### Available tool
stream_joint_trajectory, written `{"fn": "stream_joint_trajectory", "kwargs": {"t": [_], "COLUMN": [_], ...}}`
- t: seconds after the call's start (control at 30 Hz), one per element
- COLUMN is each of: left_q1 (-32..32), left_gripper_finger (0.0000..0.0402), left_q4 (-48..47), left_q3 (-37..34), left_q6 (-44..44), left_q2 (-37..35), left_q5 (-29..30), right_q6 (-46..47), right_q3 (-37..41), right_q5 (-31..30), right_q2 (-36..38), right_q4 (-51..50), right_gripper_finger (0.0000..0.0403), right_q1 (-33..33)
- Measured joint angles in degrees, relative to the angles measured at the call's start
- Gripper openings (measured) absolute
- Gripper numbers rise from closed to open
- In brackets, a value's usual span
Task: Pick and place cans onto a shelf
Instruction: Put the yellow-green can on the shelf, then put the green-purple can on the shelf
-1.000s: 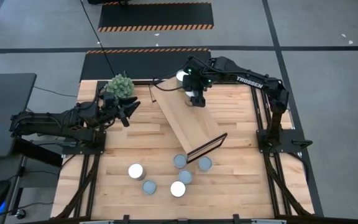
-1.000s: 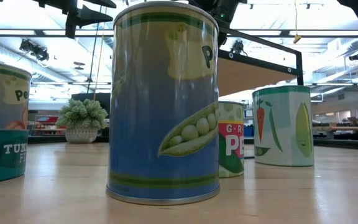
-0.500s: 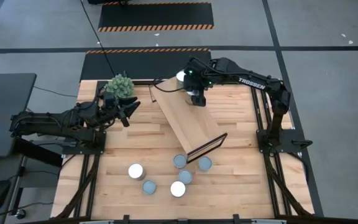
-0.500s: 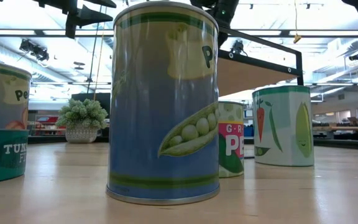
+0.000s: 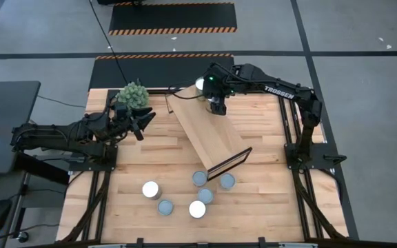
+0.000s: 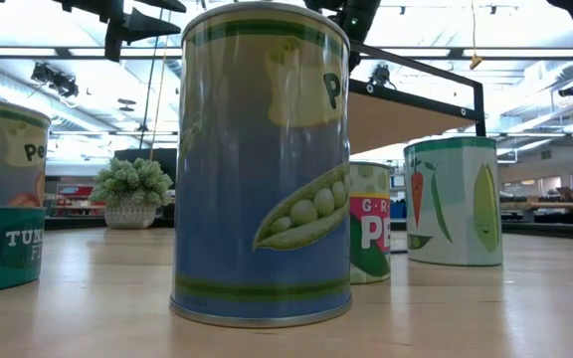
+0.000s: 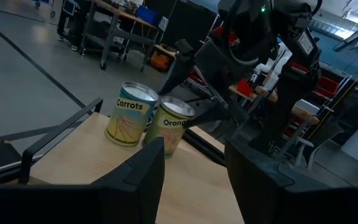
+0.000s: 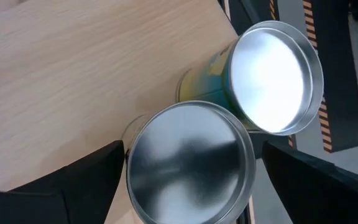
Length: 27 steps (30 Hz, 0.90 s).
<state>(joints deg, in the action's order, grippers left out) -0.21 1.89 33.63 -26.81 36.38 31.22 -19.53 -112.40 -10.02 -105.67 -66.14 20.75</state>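
Note:
The light-wood shelf [image 5: 209, 134] lies slantwise on the table, its dark frame end [image 5: 229, 164] toward the near side. My right gripper [image 5: 216, 105] is over the shelf's far end, open around a silver-topped can [image 8: 188, 165], labelled "Orange" in the left wrist view [image 7: 171, 124]. A second can [image 5: 200, 84] stands right beside it on the shelf, also seen in the right wrist view [image 8: 272, 74]. Several more cans [image 5: 197, 209] stand on the table near the front. My left gripper [image 5: 142, 120] is open and empty at the table's left, by the plant. My right gripper is open around the can's round side wall [image 8: 135, 134], one finger [image 8: 86, 180] at each of two opposite sides. The fingers come from above, pointing down. The can is upright on the shelf's far end.
A spiky green plant ball [image 5: 134, 94] sits at the far left of the table. The loose cans cluster just in front of the shelf's framed end; in the low view a pea can [image 6: 262, 164] stands closest. Bare tabletop [image 5: 150, 151] lies left of the shelf.
My right gripper has moved a little toward the table's far edge without the can, which stays standing on the shelf.

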Motion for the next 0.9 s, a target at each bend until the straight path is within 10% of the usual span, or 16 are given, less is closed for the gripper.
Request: {"fn": "stream_joint_trajectory", "kwargs": {"t": [0.3,0.6,0.9], "left_q1": [0.02,-0.07,-0.26], "left_gripper_finger": [0.0174,0.0179,0.0278], "left_q4": [0.0,-4.1,-7.77], "left_q3": [0.0,0.0,0.67], "left_q6": [-0.94,-1.11,-1.06], "left_q2": [-0.01,0.35,0.41], "left_q5": [-0.8,-22.13,-25.32], "right_q6": [0.39,1.99,3.41], "right_q3": [0.0,-0.11,-0.2], "right_q5": [-0.57,-0.45,-0.81], "right_q2": [0.39,3.13,5.06], "right_q4": [0.26,3.2,4.63], "right_gripper_finger": [0.0389,0.0389,0.0389], "right_q1": [-0.22,-0.82,-2.82]}}
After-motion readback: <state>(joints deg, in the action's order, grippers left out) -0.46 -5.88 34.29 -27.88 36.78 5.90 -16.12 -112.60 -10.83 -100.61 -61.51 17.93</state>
